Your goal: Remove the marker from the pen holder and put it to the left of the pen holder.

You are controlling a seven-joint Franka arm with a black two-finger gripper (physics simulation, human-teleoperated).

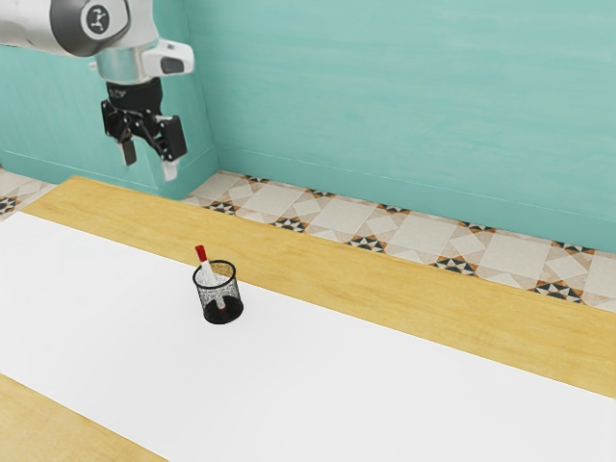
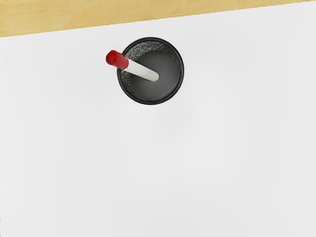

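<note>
The gripper (image 1: 149, 164) is holding its jaws spread, with a gap between them and nothing pinched there. It is hanging high above the level of the pen holder (image 1: 234, 292) and well apart from it, toward the exterior view's upper left. The marker (image 2: 136, 69) is standing inside the pen holder, tilting, with its white barrel leaning toward the rim and its red cap (image 1: 201, 253) poking out above and past it.

The step in hand is seemingly the approach: the marker is waiting to be gripped, and nothing of the lift or the placing is showing as done. The next move is probably calling for lowering the open jaws over the cap, matching their turn to the marker's slant, then closing and drawing it up along that slant. A sideways pull could be dragging or tipping the pen holder. After that, the white mat (image 1: 337, 356) just to the left of the pen holder is looking like the spot for laying the marker down.

As for writing, the arm (image 1: 43, 24) is carrying a round dark emblem (image 1: 98, 18) with a pale figure, but no brand name is reading clearly. The marker and the pen holder are displaying no label that I am able to read.
</note>
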